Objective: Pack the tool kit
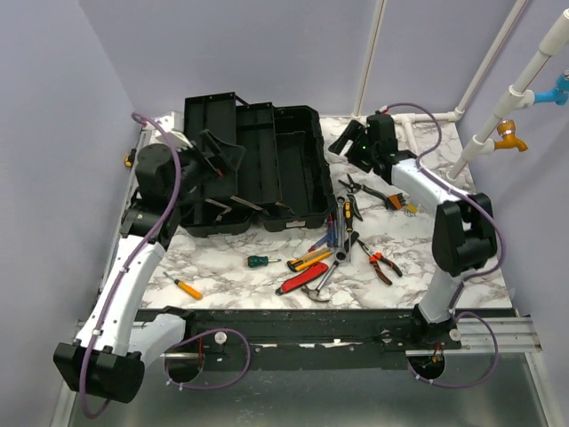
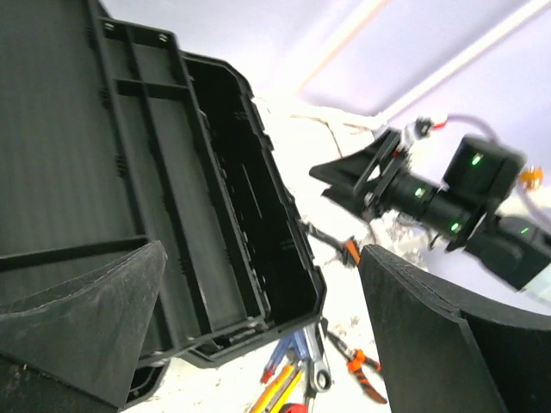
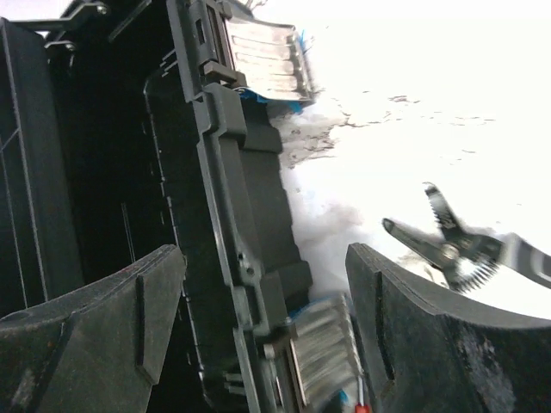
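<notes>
Nearest the lens, left wrist view: left gripper (image 2: 258,344), fingers (image 2: 82,327) spread to full width. Nothing sits between them and they touch nothing. Past the left-hand finger lies the black toolbox (image 2: 215,224), open, with its long inner wall running away from the camera. In the top view this gripper hangs above the left half of the toolbox, close beside the raised lid (image 1: 209,111). I cannot tell from that angle whether it touches the lid.

Right wrist view: right gripper (image 3: 263,331), fingers (image 3: 86,335) also spread wide, holding nothing. The toolbox's outer wall and rim run through the gap between the 2 fingers, but farther off, not pinched. Beyond the right-hand finger, the serrated head of a pair of pliers (image 3: 443,245) lies on white marble. In the top view this gripper hovers just off the toolbox's rear right corner, apart from it.

Outward, top view: toolbox at rear centre-left of the marble table (image 1: 222,267). Hand tools lie loose on the marble, outside the box, in front of it and to its right:
- green-handled screwdriver (image 1: 260,261), near the box's front edge
- yellow-handled screwdriver (image 1: 185,286), front left, alone
- red-handled tool (image 1: 298,283), in the central cluster
- blue-handled screwdrivers (image 1: 331,236), touching that cluster
- orange-handled pliers (image 1: 380,265), right of the cluster
</notes>
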Tool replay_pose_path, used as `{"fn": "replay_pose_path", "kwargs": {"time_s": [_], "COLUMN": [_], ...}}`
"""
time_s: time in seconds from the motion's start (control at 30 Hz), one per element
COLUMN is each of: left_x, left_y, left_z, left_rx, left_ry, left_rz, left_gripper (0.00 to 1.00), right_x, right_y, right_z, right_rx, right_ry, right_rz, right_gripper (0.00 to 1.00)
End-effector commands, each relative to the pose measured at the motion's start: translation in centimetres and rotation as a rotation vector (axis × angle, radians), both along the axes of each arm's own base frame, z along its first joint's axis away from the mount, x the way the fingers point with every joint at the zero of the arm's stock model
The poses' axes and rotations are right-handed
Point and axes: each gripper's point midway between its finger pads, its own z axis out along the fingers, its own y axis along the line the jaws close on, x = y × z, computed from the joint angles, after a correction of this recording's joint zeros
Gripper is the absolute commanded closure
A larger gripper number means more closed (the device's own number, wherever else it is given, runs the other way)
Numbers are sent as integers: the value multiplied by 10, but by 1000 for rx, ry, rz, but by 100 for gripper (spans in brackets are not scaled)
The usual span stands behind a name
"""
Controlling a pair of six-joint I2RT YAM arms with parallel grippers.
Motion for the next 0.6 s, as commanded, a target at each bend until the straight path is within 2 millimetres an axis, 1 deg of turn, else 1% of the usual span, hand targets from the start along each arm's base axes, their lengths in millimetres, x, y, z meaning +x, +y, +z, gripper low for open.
{"fn": "replay_pose_path", "kwargs": {"time_s": [0.0,0.07,0.1,0.17,0.23,0.3,0.37,0.4,0.43,0.57], "left_x": [-26,-39,-47,-59,-69,-77,-83,-86,-89,-99], "left_y": [-32,-54,-69,-89,-101,-104,-101,-99,-97,-84], "left_z": [-10,-24,-33,-53,-75,-91,-99,-101,-97,-98], "left_rx": [152,199,226,282,340,370,364,367,352,328], "left_ry": [-54,-63,-72,-76,-87,-95,-120,-140,-178,-259], "left_rz": [-21,-75,-126,-179,-209,-218,-225,-230,-230,-209], "left_gripper": [1,2,2,2,2,1,2,1,2,2], "right_x": [-33,-51,-62,-81,-99,-113,-124,-128,-132,-145], "right_y": [-53,-66,-74,-81,-87,-83,-81,-78,-73,-59], "right_z": [6,1,-3,-10,-18,-24,-33,-38,-42,-68], "right_rx": [-213,-263,-288,-306,-325,-317,-308,-296,-276,-228], "right_ry": [8,20,38,62,79,88,113,121,129,176], "right_rz": [-108,-123,-137,-135,-120,-67,-44,-20,9,60], "right_gripper": [17,19,20,22,25,29,35,38,40,42]}}
